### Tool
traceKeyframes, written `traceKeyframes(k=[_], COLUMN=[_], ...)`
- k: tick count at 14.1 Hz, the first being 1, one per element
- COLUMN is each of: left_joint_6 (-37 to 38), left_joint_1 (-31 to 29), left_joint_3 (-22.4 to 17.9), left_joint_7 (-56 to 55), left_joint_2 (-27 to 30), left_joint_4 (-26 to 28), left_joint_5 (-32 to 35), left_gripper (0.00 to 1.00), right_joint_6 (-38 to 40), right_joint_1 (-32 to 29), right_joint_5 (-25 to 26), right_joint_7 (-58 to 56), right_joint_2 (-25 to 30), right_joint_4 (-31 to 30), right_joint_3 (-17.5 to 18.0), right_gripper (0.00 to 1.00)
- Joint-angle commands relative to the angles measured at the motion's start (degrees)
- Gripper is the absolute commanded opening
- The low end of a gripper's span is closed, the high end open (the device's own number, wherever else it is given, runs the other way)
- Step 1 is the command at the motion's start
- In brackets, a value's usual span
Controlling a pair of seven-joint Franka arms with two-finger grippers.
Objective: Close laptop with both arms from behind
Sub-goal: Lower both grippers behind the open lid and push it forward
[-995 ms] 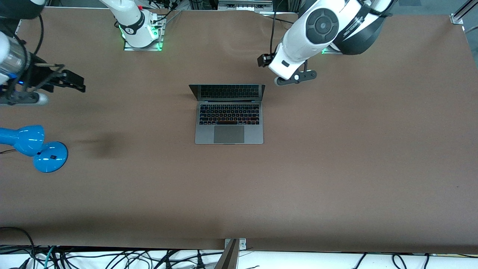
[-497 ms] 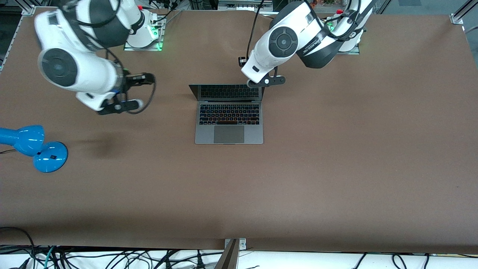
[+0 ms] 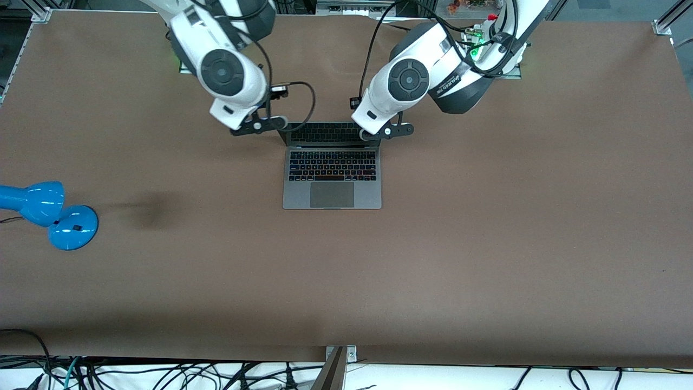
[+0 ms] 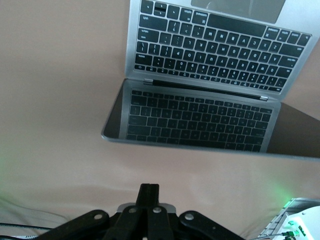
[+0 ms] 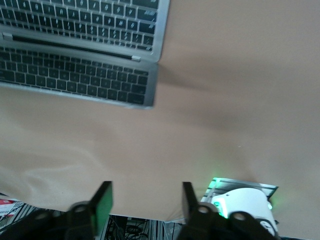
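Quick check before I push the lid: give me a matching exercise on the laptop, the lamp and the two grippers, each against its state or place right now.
Things:
1. laptop
2. lamp
3. left gripper
4. right gripper

States or places:
A. fingers apart, by the lid's corner toward the right arm's end
B. lid up, keyboard showing
C. blue, at the right arm's end of the table
D. fingers together, over the lid's corner toward the left arm's end

Pairs: 1-B, 2-C, 3-D, 4-A
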State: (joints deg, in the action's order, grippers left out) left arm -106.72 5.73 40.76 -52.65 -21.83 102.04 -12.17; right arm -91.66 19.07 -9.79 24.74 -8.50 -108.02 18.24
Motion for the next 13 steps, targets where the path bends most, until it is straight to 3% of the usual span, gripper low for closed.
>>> traceKeyframes(k=[1, 8, 13], left_joint_6=[-0.3, -3.1, -3.6], left_joint_1=[-1.1, -1.1, -1.1], left_joint_3=[0.0, -1.9, -2.9], left_joint_7=[0.3, 0.2, 0.2], left_joint_2=[-1.3, -5.4, -10.1], left_joint_4=[-0.6, -2.1, -7.3], left_joint_5=[1.5, 5.8, 7.8], left_gripper=[0.0, 0.0, 0.0], right_joint_6=[-1.6, -9.4, -13.4], right_joint_1=[-0.9, 0.2, -0.1], right_joint_5=[-1.3, -0.4, 1.6], right_joint_7=[0.8, 0.8, 0.7], right_joint_2=[0.0, -4.6, -9.7], right_joint_4=[-1.7, -1.1, 3.2], right_joint_3=[1.0, 1.0, 0.7], right_gripper=[0.0, 0.0, 0.0])
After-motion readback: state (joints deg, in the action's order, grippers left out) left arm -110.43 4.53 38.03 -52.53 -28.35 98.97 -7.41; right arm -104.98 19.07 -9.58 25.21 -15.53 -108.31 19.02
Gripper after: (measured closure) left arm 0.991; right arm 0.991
